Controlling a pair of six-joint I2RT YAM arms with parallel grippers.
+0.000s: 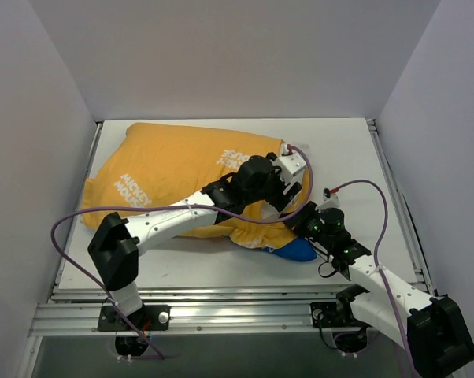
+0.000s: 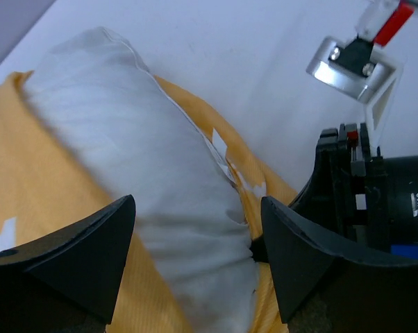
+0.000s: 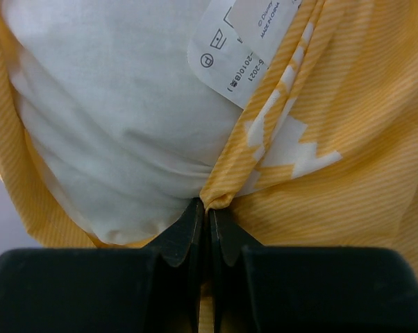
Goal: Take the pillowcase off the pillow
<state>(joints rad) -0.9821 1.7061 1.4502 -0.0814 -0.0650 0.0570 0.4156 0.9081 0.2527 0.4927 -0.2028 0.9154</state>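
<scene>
Pillowcase point(image 1: 174, 173), yellow side up, covers most of the pillow point(image 2: 146, 187); only the pillow's end nearest the arms pokes out white, label point(image 3: 244, 48) showing. Your right gripper point(image 3: 209, 208) is clamped tight on a fold of the case's hem at that bare end. Left gripper point(image 2: 196, 215) stands wide, fingers either side of the bare end, gripping nothing. Both things look light & soft: cloth will bunch & slide, stuffing squashes. So bite deep into bare pillow w/ the left, hold hem w/ the right, pull apart. Bare table point(image 1: 339, 157) shows past the pillow's exposed end; walls close behind & beside the pillow, so keep pulls short
</scene>
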